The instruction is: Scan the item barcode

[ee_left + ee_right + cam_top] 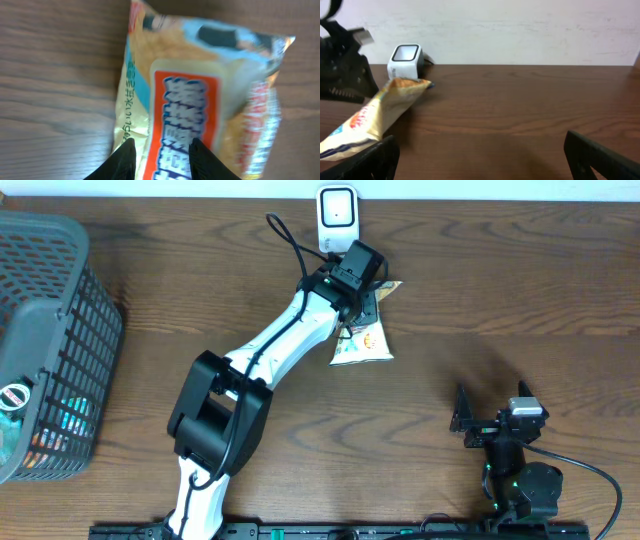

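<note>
- Presenting: your left gripper (162, 152) pinches the snack bag (362, 345) beside the barcode scanner (337, 215).
- Next: face its barcode to the barcode scanner.
- Your right gripper (480, 162): wide, empty.

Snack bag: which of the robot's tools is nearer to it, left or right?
Left. The left tool is clamped on the snack bag near the scanner; the right tool rests open, well apart, to the bag's right.
</note>
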Available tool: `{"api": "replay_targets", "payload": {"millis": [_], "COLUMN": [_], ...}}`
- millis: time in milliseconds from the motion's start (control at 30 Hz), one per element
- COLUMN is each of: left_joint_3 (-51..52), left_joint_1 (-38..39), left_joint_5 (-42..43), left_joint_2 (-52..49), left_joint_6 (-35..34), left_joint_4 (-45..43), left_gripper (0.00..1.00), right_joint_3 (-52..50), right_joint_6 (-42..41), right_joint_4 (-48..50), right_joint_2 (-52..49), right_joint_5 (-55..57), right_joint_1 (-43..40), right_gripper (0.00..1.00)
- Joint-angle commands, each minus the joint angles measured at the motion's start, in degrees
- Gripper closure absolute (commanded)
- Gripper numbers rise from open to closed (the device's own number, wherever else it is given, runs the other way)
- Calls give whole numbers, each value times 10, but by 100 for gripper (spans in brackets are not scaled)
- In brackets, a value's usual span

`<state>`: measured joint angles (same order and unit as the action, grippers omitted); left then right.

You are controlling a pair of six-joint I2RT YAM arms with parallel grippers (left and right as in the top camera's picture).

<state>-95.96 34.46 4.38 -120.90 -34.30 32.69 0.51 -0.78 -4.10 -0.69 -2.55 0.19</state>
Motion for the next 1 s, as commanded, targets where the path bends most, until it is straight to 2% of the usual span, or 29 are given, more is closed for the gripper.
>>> {"api": "replay_targets", "payload": {"millis": [0, 200, 333, 400, 667, 967], "left_joint_3": [4, 4, -4, -17, -24, 1], "left_joint_1": [12, 29, 31, 31, 24, 26], "left_joint_5": [40, 40, 40, 40, 31, 21], "left_joint_2": [-16, -14, -1, 16, 114, 57], "left_joint_6": [-2, 2, 45, 62, 92, 92], "left_joint_4": [-2, -5, -2, 7, 3, 20], "left_gripper": [66, 64, 64, 60, 60, 61], "right_joint_3": [-2, -2, -2, -2, -2, -2], "right_joint_6": [6, 6, 6, 6, 6, 6], "right_joint_4": [-2, -2, -2, -2, -2, -2], "right_joint_2": [3, 3, 3, 3, 3, 3], "right_joint_5": [5, 5, 5, 5, 5, 5], "right_joint_1": [2, 2, 2, 2, 2, 2], "right_gripper": [1, 1, 1, 1, 1, 1]}}
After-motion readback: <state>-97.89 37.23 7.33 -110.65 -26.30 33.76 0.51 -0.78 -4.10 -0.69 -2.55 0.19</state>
